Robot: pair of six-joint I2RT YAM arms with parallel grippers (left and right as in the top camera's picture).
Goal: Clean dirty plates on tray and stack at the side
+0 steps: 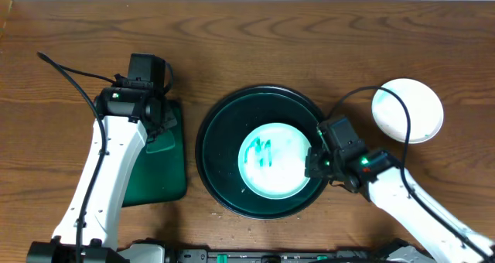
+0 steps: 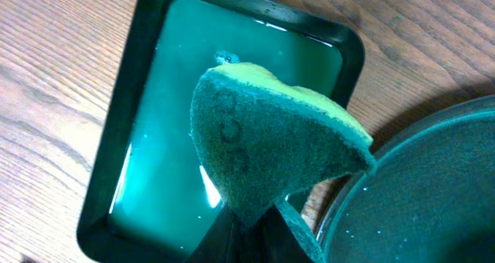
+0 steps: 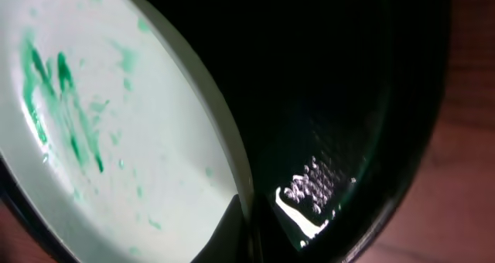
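The large round black tray (image 1: 215, 135) sits mid-table. One white plate (image 1: 272, 161) with teal-green smears lies in it. My right gripper (image 1: 315, 159) is at the plate's right rim and shut on it. In the right wrist view the smeared plate (image 3: 116, 139) fills the left, with my fingers (image 3: 246, 233) pinching its edge over the dark tray (image 3: 332, 85). A clean-looking white plate (image 1: 407, 110) lies on the table at the right. My left gripper (image 1: 158, 130) is shut on a green sponge (image 2: 263, 139) held above the rectangular tray.
A smaller rectangular green tray (image 1: 166, 178) holding greenish water stands left of the round tray, and its rim shows in the left wrist view (image 2: 131, 77). The round tray's edge (image 2: 433, 193) is close beside it. Cables trail from both arms.
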